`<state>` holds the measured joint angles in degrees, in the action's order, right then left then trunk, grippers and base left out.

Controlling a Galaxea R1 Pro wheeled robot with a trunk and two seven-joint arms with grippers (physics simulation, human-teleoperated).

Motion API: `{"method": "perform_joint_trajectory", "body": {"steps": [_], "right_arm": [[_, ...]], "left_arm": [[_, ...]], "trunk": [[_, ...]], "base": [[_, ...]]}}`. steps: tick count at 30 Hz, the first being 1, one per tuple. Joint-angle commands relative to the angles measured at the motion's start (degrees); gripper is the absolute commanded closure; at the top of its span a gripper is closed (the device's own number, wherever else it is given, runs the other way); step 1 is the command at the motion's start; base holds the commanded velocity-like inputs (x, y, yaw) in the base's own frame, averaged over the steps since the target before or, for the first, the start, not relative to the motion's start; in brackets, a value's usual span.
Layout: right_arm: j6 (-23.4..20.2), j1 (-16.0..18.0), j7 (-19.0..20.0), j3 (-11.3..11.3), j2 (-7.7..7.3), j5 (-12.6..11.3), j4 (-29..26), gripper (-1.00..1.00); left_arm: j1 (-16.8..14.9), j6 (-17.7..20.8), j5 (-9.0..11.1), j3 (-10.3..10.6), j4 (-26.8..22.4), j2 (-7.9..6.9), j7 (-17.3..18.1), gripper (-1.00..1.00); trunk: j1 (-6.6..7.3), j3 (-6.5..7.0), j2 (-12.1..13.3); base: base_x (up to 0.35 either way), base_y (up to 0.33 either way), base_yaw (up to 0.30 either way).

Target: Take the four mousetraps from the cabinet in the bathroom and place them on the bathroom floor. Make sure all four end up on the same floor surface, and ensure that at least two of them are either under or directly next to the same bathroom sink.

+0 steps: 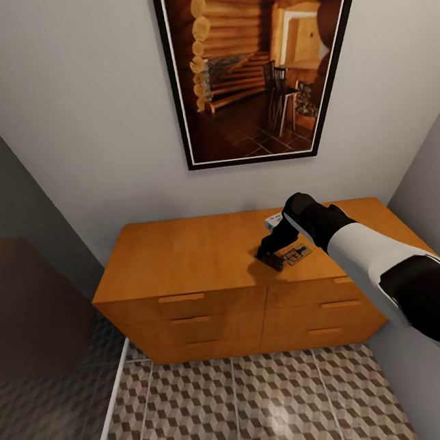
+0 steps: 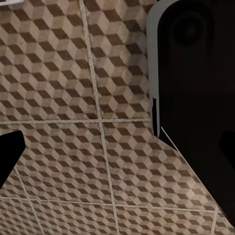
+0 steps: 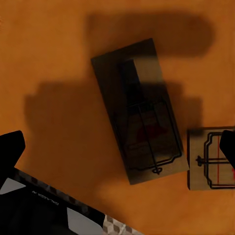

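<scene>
The cabinet (image 1: 197, 257) stands against the wall ahead, drawers shut. My right gripper (image 1: 271, 255) hovers low over the right part of its top, open. In the right wrist view one mousetrap (image 3: 139, 127) lies flat in shadow between the spread fingers (image 3: 11, 152) of my right gripper (image 3: 121, 143), apart from both. A second mousetrap (image 3: 208, 159) lies beside it, lit, red spot showing, also seen next to the gripper (image 1: 297, 254). My left gripper (image 2: 117, 152) hangs open over the bathroom floor (image 2: 73, 98), holding nothing. The sink is out of view.
A small pale flat thing (image 1: 273, 222) lies on the cabinet top behind my right wrist. A framed picture (image 1: 263, 63) hangs above. Grey walls close in left and right. Cube-patterned tiles (image 1: 236, 411) spread in front of the cabinet. A dark body part (image 2: 196, 98) shows beside the left gripper.
</scene>
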<state>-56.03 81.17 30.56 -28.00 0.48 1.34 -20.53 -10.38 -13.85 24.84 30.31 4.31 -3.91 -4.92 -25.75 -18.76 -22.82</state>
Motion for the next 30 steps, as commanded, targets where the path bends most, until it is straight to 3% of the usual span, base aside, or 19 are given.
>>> {"method": "perform_joint_trajectory", "body": {"steps": [1,30], "right_arm": [[-0.13,0.06,0.29,-0.30,-0.03,0.15,-0.04,-1.00],[-0.13,0.05,0.29,-0.39,-0.05,0.15,-0.04,-1.00]], "left_arm": [[-0.06,-0.30,0.38,0.48,0.17,0.02,-0.02,-1.00],[-0.07,-0.30,0.38,0.54,0.17,0.04,-0.01,-1.00]], "trunk": [[-0.03,-0.10,-0.10],[-0.03,-0.10,-0.10]], "base": [[0.000,0.000,0.000],[0.016,0.000,0.000]]}}
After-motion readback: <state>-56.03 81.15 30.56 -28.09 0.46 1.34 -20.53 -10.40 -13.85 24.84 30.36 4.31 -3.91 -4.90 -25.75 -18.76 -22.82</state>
